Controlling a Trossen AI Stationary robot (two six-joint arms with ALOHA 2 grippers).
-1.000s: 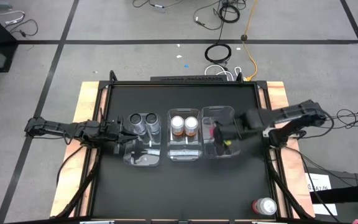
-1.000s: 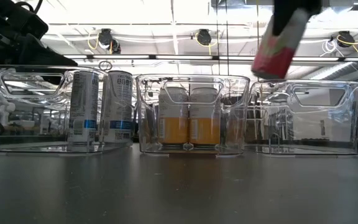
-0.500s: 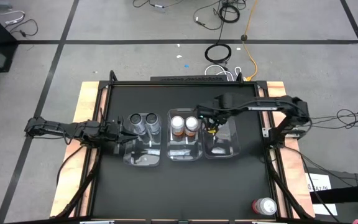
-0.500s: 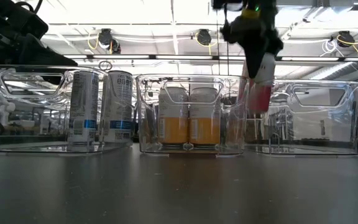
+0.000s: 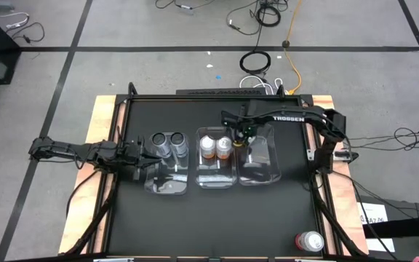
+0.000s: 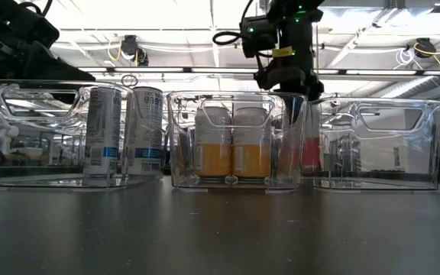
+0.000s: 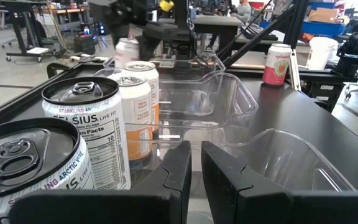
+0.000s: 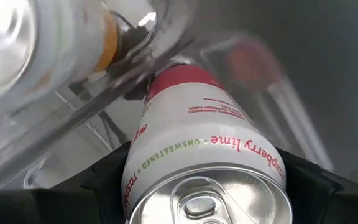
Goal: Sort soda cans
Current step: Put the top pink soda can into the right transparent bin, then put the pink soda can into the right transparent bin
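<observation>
My right gripper (image 5: 244, 135) reaches from the table's right and is shut on a red-pink soda can (image 6: 309, 145), which is down inside the clear right bin (image 5: 264, 171) at its far left corner. Two orange-brown cans (image 5: 215, 147) stand in the middle bin (image 5: 217, 178). Two silver-white cans (image 5: 168, 142) stand in the left bin (image 5: 167, 185). A second red-pink can (image 5: 309, 241) stands on the table's near right corner. My left gripper (image 5: 142, 154) waits, shut and empty, at the left bin's left side. My right gripper pinches the red-pink can near its top rim (image 8: 138, 177), one finger (image 8: 101, 183) on each side of the can. The fingers come from above, pointing down. The can hangs about upright inside the right bin; whether its bottom touches the bin floor I cannot tell.
The three clear bins stand side by side across the table's middle, walls close together. The near half of the black table (image 5: 217, 225) is open. Cables lie on the floor beyond the far edge.
My right gripper has gone toward the table's far edge and a little left, and down. The red-pink can, which hung tilted above the right bin, now stands about upright inside it, beside the middle bin's wall. The gripper stays shut on it.
</observation>
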